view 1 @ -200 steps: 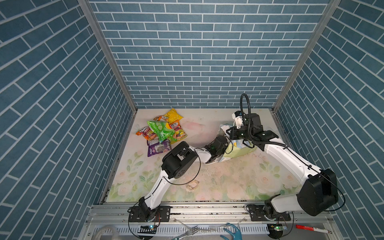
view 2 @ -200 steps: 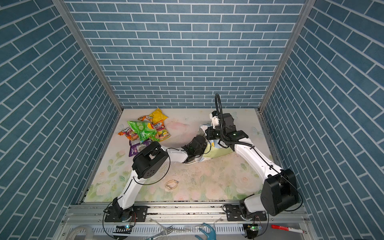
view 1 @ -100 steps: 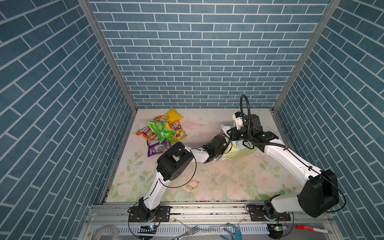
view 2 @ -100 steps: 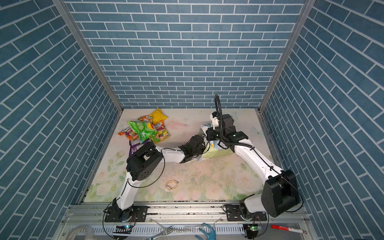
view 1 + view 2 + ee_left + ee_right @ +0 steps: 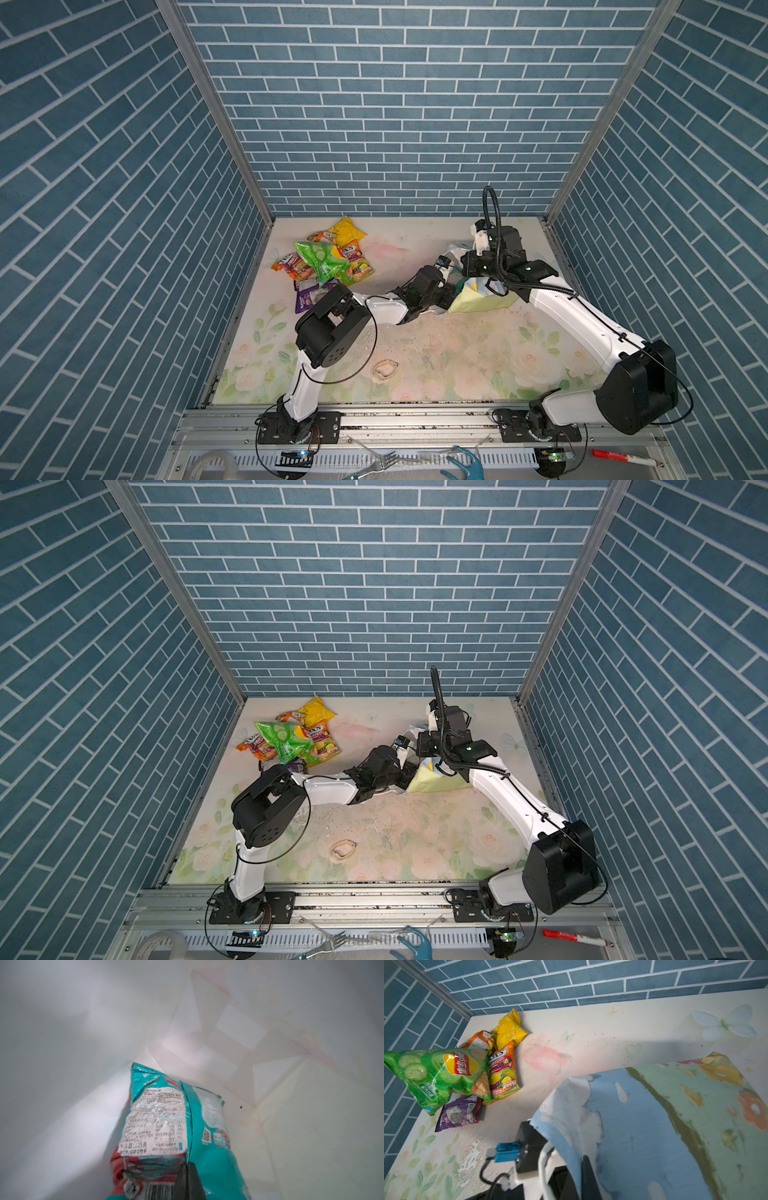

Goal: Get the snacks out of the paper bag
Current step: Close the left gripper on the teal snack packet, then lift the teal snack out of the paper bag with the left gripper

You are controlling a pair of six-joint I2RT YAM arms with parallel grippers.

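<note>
Slippage is the main risk. The left end effector, deep inside the paper bag, has its 2 fingers pressed together on the thin back seam of the teal packet, near the packet's lower end. Crinkly film pinched by so little material could slide free on the way out.

Dragging is another risk. The packet lies along the white inner wall toward the folded bottom, so a pull could snag it at the mouth. It could also haul the light bag across the bench if the other grip gives. That grip is the right end effector, clamped on the bag's blue rim at the lower middle of the right wrist view, where thin paper could tear or crumple.

In both top views the left arm stretches low and nearly flat from the lower left toward the centre right. Its wrist is inside the mouth of the bag, which lies on its side. The right arm arches in from the lower right, wrist bent down onto the rim. Other snacks lie heaped at the upper left of the bench, well apart from the bag.
</note>
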